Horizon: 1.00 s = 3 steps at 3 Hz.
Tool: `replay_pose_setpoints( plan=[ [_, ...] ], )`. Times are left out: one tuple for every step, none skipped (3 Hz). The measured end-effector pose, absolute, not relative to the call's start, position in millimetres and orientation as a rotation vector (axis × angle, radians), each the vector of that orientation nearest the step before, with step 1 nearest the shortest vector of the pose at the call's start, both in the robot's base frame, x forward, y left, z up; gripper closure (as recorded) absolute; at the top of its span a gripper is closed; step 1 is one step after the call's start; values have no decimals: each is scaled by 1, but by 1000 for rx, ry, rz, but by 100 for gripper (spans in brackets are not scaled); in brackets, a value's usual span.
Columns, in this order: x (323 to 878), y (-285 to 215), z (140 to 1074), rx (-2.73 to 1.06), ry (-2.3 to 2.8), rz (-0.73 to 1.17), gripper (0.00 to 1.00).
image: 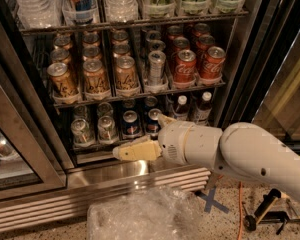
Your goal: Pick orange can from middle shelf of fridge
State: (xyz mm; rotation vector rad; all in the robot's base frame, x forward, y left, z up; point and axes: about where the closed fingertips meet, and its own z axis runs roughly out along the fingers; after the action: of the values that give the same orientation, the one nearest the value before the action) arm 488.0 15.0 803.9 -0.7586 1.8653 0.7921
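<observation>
The tool (119, 154) hangs low before the fridge (35, 181), whether spread or pressed together I cannot tell, and the orange can (96, 77) stands above it, a little to the left, on the middle shelf (157, 94) among others alike.

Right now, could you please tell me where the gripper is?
In the camera view, the gripper is low and left of centre, in front of the blue cans, below the middle shelf and its orange cans.
</observation>
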Motion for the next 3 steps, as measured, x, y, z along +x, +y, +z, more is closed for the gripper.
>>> replay_pose_setpoints(
  plan=[
    [496,15,815,-739,1847,723,0],
    [496,15,815,-739,1847,723,0],
    [499,17,810,-739,1855,618,0]
  ],
)
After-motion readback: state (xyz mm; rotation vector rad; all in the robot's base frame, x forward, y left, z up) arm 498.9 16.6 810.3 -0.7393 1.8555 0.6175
